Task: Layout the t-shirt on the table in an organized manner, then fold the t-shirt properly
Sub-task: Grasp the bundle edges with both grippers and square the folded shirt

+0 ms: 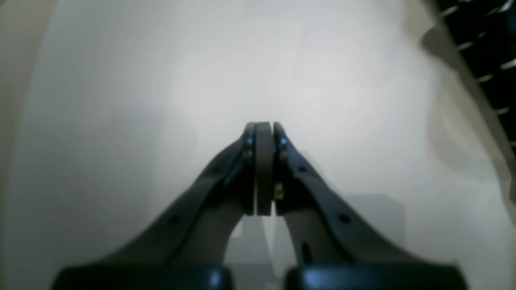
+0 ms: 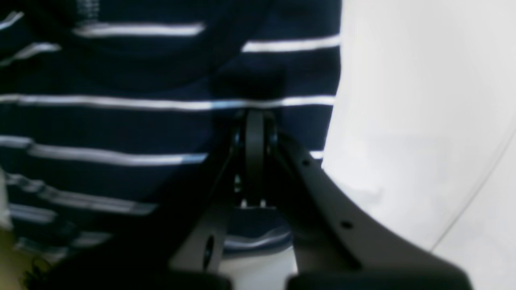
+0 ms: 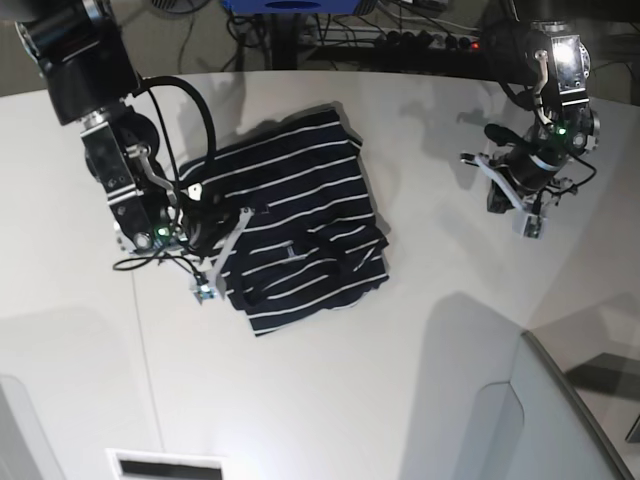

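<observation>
The t-shirt (image 3: 295,225), dark navy with thin white stripes, lies folded into a rough rectangle in the middle of the white table (image 3: 400,380). My right gripper (image 3: 228,232) hangs at the shirt's left edge. In the right wrist view, the right gripper (image 2: 254,114) is shut just over the striped t-shirt (image 2: 121,125), and no fabric shows between the jaws. My left gripper (image 3: 497,203) hovers over bare table well to the right of the shirt. The left wrist view shows the left gripper (image 1: 264,127) shut and empty, with a corner of the t-shirt (image 1: 489,44) at top right.
Cables and a power strip (image 3: 430,40) lie beyond the table's far edge. A grey curved panel (image 3: 560,400) rises at the bottom right. A white slotted piece (image 3: 165,465) sits at the bottom left. A thin seam (image 2: 475,193) crosses the table (image 2: 403,100).
</observation>
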You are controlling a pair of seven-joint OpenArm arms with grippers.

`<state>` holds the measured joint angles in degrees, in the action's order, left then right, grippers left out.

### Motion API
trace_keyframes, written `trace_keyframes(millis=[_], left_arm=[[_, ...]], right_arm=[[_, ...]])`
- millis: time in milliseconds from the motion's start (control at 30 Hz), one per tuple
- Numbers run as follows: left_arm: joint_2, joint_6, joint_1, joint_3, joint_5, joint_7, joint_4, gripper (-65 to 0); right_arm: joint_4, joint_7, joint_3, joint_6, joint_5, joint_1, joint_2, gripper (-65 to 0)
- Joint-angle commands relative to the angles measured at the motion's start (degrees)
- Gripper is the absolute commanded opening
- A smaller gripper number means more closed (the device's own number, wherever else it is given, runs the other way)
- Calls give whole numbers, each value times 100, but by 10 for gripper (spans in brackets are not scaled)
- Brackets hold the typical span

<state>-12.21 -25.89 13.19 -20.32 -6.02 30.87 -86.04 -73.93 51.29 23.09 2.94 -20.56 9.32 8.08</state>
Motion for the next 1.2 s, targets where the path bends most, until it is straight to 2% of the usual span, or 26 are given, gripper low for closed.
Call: trace_keyframes(millis=[0, 267, 433, 733, 1167], left_arm=[[-50, -18, 22, -74, -53, -103, -104, -650], [-50, -18, 4, -294, -53, -103, -60, -650], [-50, -18, -40, -276, -53, -103, -51, -650], [-50, -18, -58, -241, -53, -103, -51, -650], [-58, -18, -163, -232, -44, -103, 248, -650]], right_arm=[[83, -122, -63, 18, 3, 171, 32, -648], [206, -192, -177, 97, 3, -321, 67, -648], [-198, -184, -467, 475, 12, -822, 76, -650], [-743, 10, -485, 651, 12, -1244, 296, -650], [-972, 10, -494, 677, 12, -1288, 278, -650]])
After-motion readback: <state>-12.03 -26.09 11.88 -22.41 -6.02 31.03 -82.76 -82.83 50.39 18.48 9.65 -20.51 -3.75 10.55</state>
